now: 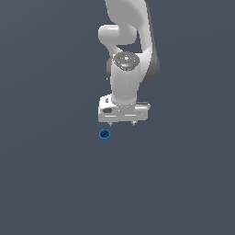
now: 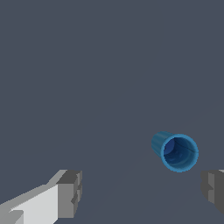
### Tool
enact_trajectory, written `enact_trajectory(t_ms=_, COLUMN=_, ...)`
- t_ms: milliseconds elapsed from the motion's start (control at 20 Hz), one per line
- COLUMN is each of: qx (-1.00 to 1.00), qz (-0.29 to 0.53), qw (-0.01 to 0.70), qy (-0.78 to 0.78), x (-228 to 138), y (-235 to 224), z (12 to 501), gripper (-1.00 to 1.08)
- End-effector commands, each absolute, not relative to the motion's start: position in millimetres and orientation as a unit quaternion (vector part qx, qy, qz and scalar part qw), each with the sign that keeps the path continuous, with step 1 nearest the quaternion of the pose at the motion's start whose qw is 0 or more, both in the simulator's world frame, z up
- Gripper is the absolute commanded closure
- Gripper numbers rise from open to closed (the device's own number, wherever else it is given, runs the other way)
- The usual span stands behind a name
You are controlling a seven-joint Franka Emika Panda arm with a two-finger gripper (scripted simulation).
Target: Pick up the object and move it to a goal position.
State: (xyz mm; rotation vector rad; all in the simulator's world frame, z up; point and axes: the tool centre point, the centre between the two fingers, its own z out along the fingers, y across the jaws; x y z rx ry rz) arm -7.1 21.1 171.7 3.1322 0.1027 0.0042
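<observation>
Fingers (image 2: 70, 192) of my hand (image 1: 122, 123) hang spread wide and empty, ready to straddle something. Just beside them, toward the exterior view's left, the blue cup (image 1: 104, 135) sits upright, ungrasped.

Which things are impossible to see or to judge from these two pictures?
- Exterior view: the white robot arm is cut off by the top edge, so its base is unseen.
- Exterior view: the white two-fingered tool shows only small fingertips; its body hides the rest.
- Wrist view: one grey finger is cut by the edge.
- The small bright-blue cup-like cylinder: its inside bottom is too dark.
- No goal marker shows.
</observation>
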Motion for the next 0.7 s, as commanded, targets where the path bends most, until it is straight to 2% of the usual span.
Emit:
enact_trajectory(t_ms=0, qx=0.999, qz=0.001, qw=0.004, qy=0.033, x=-7, y=21, z=172, gripper=-0.92)
enact_trajectory(t_ms=650, qx=1.0, qz=0.001, qw=0.006, qy=0.009, x=-10, y=-5, z=182, gripper=-0.92)
